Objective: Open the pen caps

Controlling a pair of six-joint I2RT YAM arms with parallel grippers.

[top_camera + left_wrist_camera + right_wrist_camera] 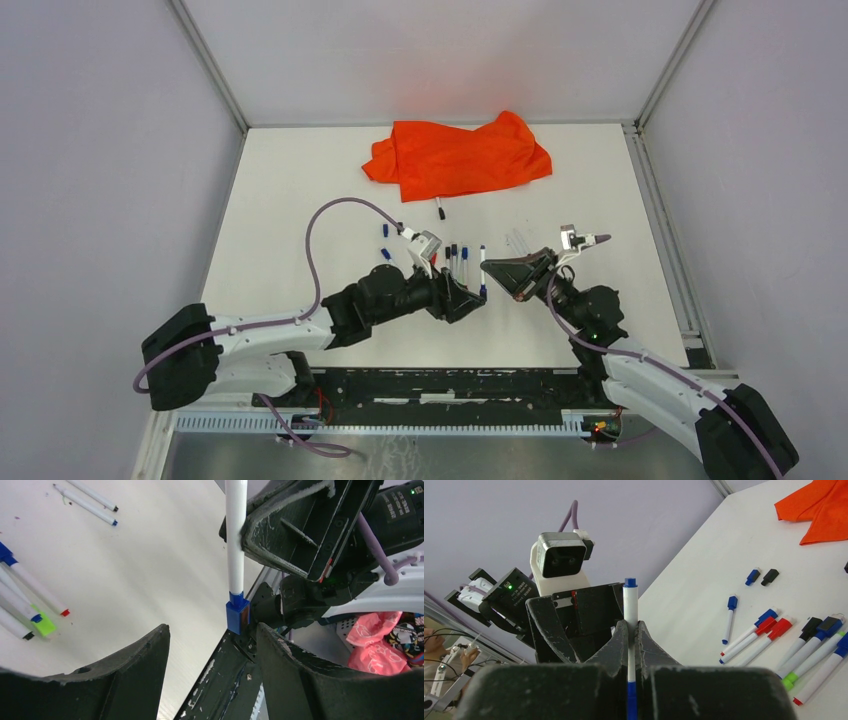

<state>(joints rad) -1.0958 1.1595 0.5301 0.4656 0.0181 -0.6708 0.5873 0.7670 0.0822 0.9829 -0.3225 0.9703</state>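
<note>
Blue pen cap (237,612), short and blocky, closes the end of a white pen barrel (235,535) above the table (280,200), inside the wide-open gap of the left pincer (212,632). Right pincer (630,627) is clamped shut on the barrel.

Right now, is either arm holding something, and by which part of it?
The right gripper, jaws shut, clamps a thin white plastic pen with a blue cap by its barrel. The left gripper, jaws open, holds nothing.

blue cap (237,612): on end of upright pen (235,535) | loose blue cap (752,576), black cap (769,576): adjacent on table (704,580)
</note>
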